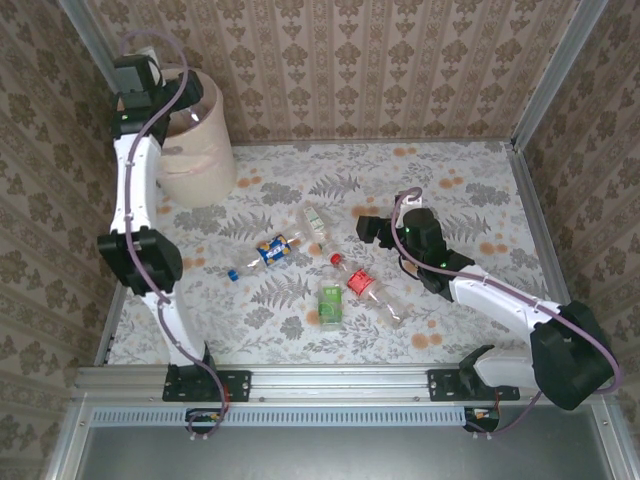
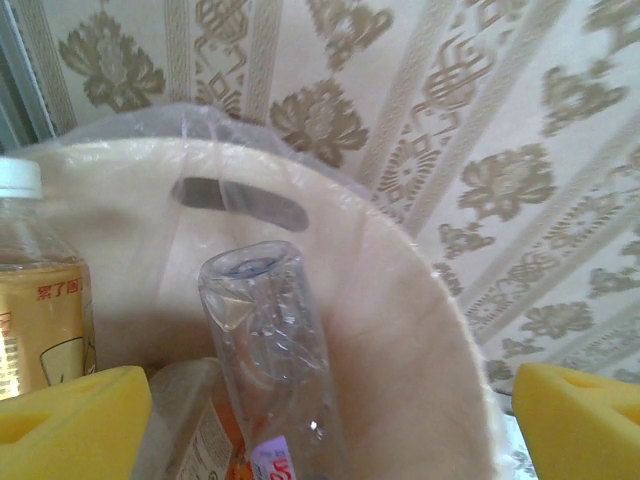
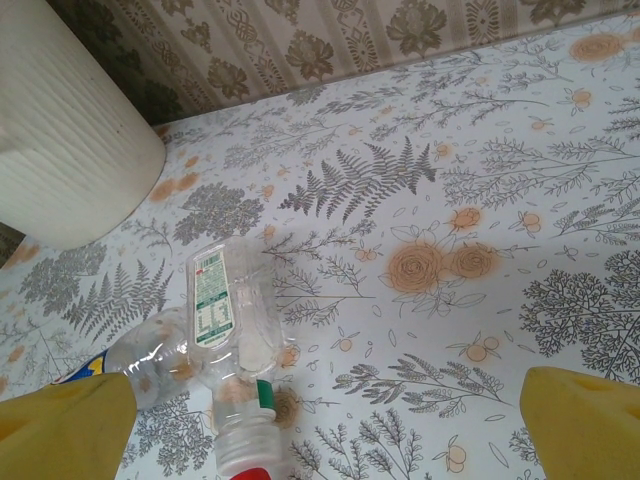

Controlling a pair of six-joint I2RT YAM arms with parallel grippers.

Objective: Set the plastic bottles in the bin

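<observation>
Hovering over the bin (image 1: 200, 140), the left gripper (image 2: 330, 425) gapes wide and empty; several bottles (image 2: 270, 340) already stand inside. Four loose bottles (image 1: 331, 300) lie on the table (image 1: 470, 190) right of the bin, the right gripper (image 3: 330, 430) spread wide above them. Likely past halfway.
</observation>
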